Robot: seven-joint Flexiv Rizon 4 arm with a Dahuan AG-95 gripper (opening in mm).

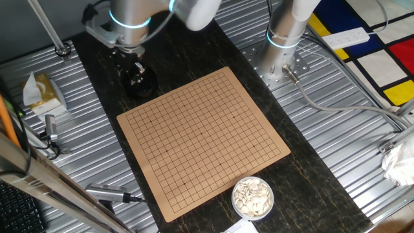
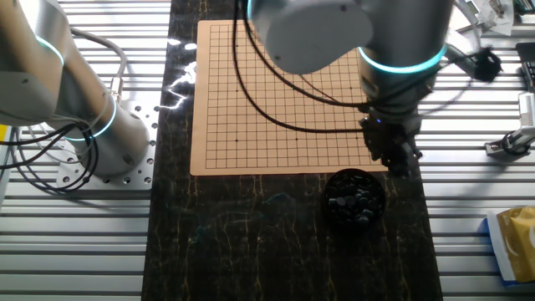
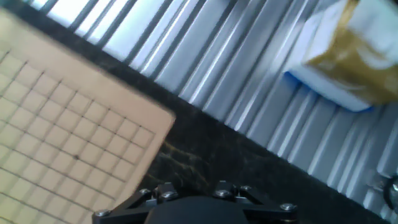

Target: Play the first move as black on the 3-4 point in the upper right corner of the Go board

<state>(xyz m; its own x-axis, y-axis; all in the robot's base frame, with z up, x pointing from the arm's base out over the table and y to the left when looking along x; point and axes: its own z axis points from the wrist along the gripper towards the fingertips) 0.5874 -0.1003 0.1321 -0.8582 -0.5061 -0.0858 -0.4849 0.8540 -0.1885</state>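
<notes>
The wooden Go board (image 1: 204, 139) lies on the dark mat with no stones on it; it also shows in the other fixed view (image 2: 288, 92) and one corner in the hand view (image 3: 74, 143). The 3-4 point is an unmarked bare crossing. A black bowl (image 1: 143, 85) of several glossy black stones (image 2: 355, 199) stands just off a board corner. My gripper (image 1: 136, 74) hangs above the bowl, near that corner (image 2: 399, 157). Its fingertips are hidden in the hand view, and I cannot tell whether it holds a stone.
A bowl of white stones (image 1: 252, 197) stands off the opposite board corner. A tissue pack (image 1: 42, 90) lies on the ribbed metal table (image 3: 249, 68). A second arm's base (image 1: 284, 39) stands beyond the board. Tools lie at the table's edge (image 1: 107, 192).
</notes>
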